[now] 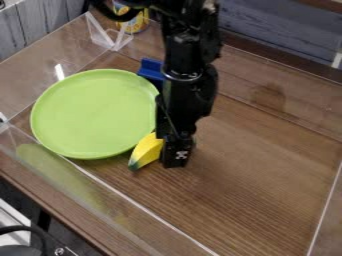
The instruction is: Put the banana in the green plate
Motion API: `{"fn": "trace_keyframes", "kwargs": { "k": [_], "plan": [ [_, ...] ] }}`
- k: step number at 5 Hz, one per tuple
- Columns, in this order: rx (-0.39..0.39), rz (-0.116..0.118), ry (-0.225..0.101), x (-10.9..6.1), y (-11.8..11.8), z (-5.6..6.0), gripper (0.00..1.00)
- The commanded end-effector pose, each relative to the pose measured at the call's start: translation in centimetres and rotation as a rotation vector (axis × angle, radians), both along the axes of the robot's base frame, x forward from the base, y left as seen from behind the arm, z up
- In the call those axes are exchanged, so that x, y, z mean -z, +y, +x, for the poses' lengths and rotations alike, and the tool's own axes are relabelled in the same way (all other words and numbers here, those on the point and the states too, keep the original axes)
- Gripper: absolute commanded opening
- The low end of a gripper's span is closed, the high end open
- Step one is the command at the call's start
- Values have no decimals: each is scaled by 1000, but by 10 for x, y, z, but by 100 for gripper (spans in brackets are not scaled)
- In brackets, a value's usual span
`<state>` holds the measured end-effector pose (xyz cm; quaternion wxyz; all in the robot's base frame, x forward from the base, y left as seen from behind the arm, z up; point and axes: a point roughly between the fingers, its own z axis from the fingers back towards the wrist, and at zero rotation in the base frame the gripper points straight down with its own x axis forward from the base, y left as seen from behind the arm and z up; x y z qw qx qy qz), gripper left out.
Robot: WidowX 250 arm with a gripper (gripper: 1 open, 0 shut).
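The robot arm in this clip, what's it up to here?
It is at the banana, with its gripper right down over the end farther from the camera, partly hiding it. The jaws look open, so the banana does not seem to be gripped; it lies on the wooden table. The green plate, where the banana should go, is just beside it, with the banana outside its rim.
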<state>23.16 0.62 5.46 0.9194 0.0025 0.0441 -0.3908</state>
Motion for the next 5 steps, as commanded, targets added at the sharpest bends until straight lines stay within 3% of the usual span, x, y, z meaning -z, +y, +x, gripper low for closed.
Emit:
{"fn": "trace_keyframes", "kwargs": {
  "k": [1,2,4,5],
  "plan": [
    [-2,1,-61,-8,16,10,100],
    [-3,-3,-79,-3,28,16,100],
    [113,-16,-104,28,29,41,100],
    [116,-29,-113,27,41,37,100]
  ]
}}
